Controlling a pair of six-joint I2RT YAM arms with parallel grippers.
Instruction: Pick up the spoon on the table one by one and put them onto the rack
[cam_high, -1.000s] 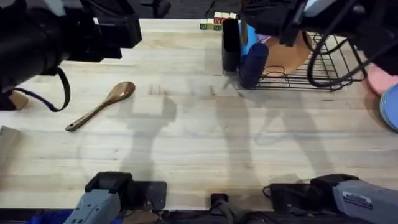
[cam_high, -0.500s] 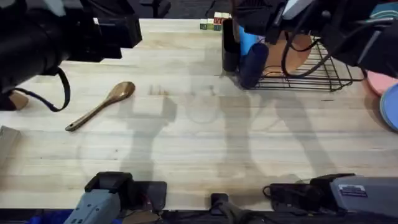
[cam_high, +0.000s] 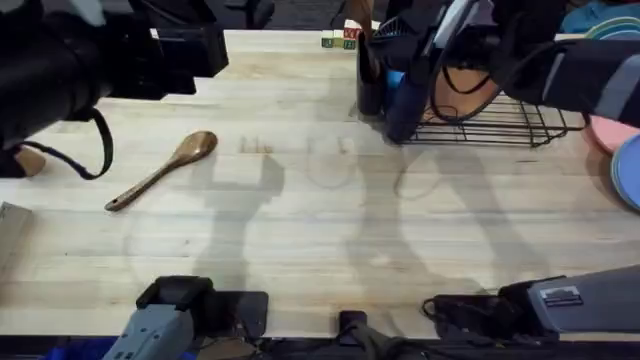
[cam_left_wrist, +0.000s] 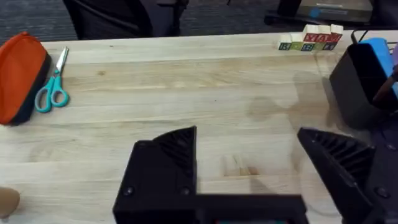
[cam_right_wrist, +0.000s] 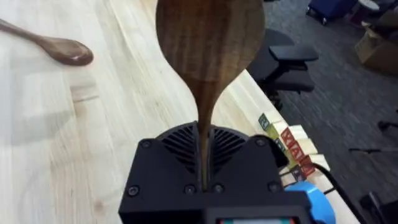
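Butcher-block table carries one spoon; your right gripper pinches another spoon's handle between closed jaws; left gripper gapes wide, empty.

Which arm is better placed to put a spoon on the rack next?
The right. Its gripper is shut on a wooden spoon, and the arm is above the rack. The left gripper is open and empty; the other spoon lies on the table.
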